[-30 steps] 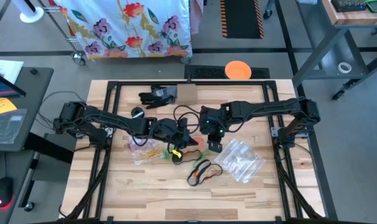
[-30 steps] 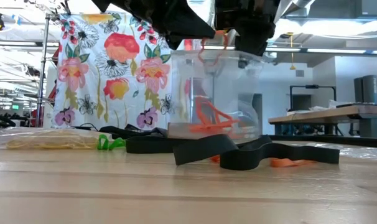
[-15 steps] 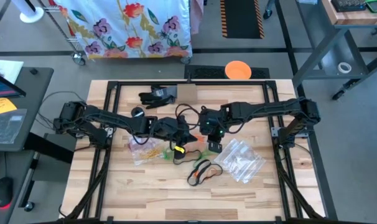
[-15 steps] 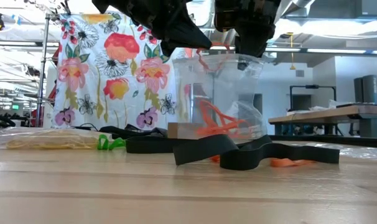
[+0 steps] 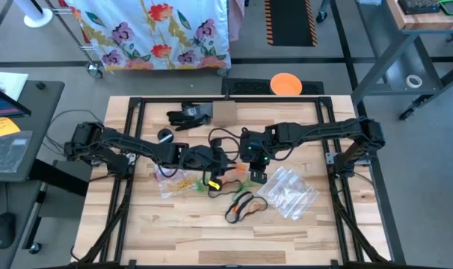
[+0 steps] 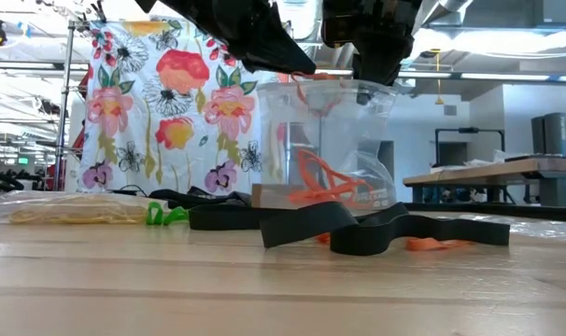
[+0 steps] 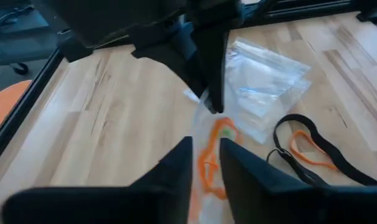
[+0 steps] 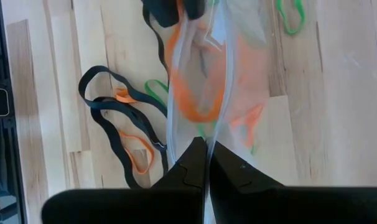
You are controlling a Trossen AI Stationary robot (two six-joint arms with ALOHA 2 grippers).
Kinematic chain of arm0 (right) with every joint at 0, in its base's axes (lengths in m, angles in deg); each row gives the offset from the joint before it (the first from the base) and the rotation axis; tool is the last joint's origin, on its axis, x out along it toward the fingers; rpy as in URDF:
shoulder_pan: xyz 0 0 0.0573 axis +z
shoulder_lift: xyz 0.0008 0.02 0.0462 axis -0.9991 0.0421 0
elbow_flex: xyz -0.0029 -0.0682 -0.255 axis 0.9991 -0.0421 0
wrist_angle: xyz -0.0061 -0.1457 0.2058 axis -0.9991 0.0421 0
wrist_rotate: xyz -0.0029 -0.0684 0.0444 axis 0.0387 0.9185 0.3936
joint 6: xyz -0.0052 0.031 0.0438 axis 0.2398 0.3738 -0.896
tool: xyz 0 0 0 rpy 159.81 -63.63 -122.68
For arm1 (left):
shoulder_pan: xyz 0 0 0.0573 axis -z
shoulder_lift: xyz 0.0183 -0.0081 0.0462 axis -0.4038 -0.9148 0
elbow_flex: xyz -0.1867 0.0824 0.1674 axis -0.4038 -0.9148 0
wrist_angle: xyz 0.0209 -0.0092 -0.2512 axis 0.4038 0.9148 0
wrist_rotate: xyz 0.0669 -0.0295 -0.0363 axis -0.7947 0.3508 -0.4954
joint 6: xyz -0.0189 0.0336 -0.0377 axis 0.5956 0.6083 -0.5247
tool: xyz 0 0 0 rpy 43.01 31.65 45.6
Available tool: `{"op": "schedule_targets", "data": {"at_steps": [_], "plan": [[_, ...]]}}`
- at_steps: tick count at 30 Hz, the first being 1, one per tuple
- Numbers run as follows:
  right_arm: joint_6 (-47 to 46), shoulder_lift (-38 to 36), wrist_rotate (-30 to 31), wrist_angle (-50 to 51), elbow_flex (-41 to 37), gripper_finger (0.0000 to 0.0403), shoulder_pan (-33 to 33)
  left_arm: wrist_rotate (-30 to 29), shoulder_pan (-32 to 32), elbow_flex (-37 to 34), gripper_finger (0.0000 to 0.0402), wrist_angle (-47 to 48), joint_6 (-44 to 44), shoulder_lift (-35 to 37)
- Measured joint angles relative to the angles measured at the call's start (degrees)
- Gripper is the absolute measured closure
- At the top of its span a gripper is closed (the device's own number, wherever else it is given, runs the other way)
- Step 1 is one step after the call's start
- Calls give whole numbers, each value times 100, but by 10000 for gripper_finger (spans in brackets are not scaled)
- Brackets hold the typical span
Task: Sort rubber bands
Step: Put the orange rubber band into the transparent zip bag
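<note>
Pale wooden planks of the desk (image 5: 174,224) carry the work, and nearest its front edge lie the black bands (image 5: 241,205) with loose orange bands (image 8: 139,155) among them. Behind, mid-desk, the right gripper (image 8: 206,163) is clamped together on the rim of the clear bag (image 6: 325,140), holding it upright with its mouth up; orange bands (image 6: 325,182) sit in its bottom. The left gripper (image 7: 204,163) hovers directly above that mouth, fingers slightly apart and an orange loop still hanging at their tips, so the bag lies straight below it, long axis vertical. Left along the desk sit green bands (image 6: 166,215) and a flat bag of yellow bands (image 6: 73,210). Since a second ago the left fingers have parted and the orange loop has come down to the bag's mouth.
</note>
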Motion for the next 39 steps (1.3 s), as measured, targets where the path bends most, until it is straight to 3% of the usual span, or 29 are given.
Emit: {"op": "schedule_targets", "data": {"at_steps": [7,17,22,26,31,34,38,39], "plan": [[-20,0,-13,0,0,397,0,-76,24,0,265,-192,97,0],[-291,0,-17,-3,0,397,-31,-804,22,0,261,-605,107,-4],[-1237,0,149,144,79,397,-154,-1158,22,0,260,-670,123,-4],[-776,4,153,264,79,397,-144,-1439,61,-1,260,-27,114,179],[-96,4,155,370,76,397,-21,-1626,122,0,260,2075,-650,631],[-490,4,83,336,76,397,-45,-1074,126,0,260,2920,-1364,681],[148,4,86,456,76,397,-119,-399,142,0,260,2966,-1407,453],[-65,4,35,461,76,397,-180,-334,142,0,260,2902,-1315,374]]}}
